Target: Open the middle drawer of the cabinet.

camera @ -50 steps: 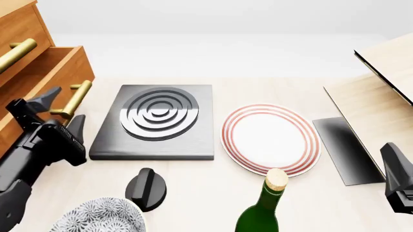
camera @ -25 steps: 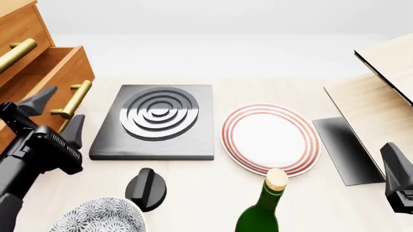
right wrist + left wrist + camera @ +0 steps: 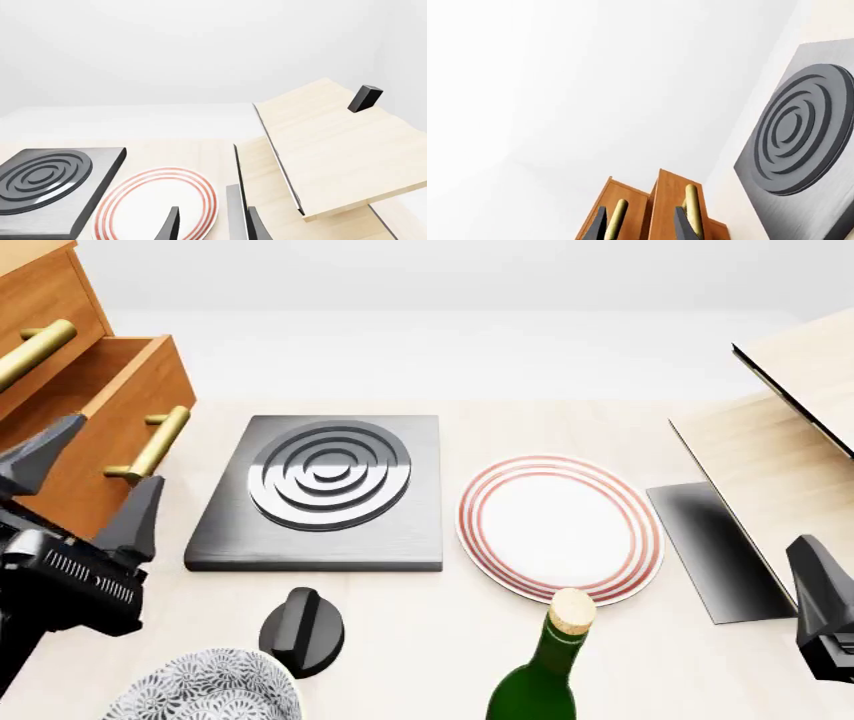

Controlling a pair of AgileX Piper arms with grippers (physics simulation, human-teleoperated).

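**Drawer stands pulled out; left hand clear of the handle**

The large orange-brown wooden cabinet (image 3: 54, 310) sits at the far left edge of the pale wooden desk (image 3: 427, 640). Its middle drawer (image 3: 114, 410), an orange-brown wooden box with 1 brass cylindrical bar handle (image 3: 154, 445), juts out from the cabinet front toward the dark grey square hob plate with raised concentric rings (image 3: 327, 485). The drawer above it, with its own brass bar, lies flush and further back.

The left hand (image 3: 74, 475) hangs near the drawer on the arms' side, its 2 black fingers spread wide and pinching nothing. The brass handle is beyond the fingertips and apart from them; in the left wrist view the fingertips (image 3: 600, 222) frame the 2 brass bars from a distance, touching neither. The right hand (image 3: 210, 225) waits low at the right of the desk, fingers parted and empty, to the right of the white round plate with red rim rings (image 3: 561, 525).

Judged from how far the drawer front stands out, the pull itself looks done or close to it, and the step in hand is the release and retreat. If more opening is wanted, the left hand must go forward again, straddle the bar, close on it and draw it straight out along the drawer's travel. Otherwise it only needs to back off without clipping the handle.
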